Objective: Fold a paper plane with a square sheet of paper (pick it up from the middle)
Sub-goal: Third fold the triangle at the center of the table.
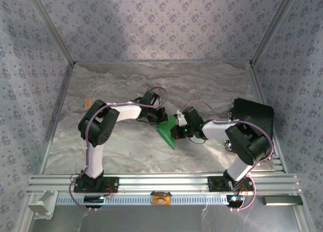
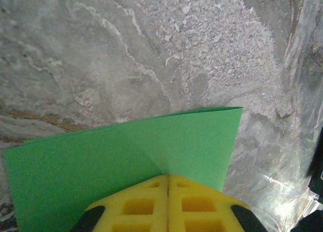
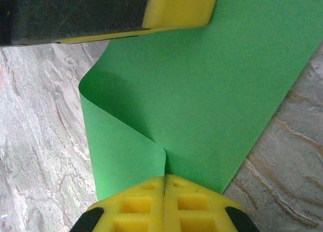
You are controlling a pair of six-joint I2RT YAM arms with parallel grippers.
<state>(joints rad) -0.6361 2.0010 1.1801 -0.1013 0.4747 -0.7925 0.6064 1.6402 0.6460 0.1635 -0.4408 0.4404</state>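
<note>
Yellow fingers (image 2: 139, 207) of the left gripper (image 2: 168, 176), pressed together, rest on top of the square sheet of paper (image 2: 126, 151). Right wrist view: the right gripper (image 3: 165, 178) pinches the sheet's buckled edge. Top view: both grippers flank the sheet over the table (image 1: 126, 146).

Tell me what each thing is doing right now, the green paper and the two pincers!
square sheet of paper, pinched by the right pincer only, bent into a loose curl, not yet a plane.
left pincer, shut, its tips on top of the paper.
right pincer, shut on the paper's other side, facing the left pincer.
</note>
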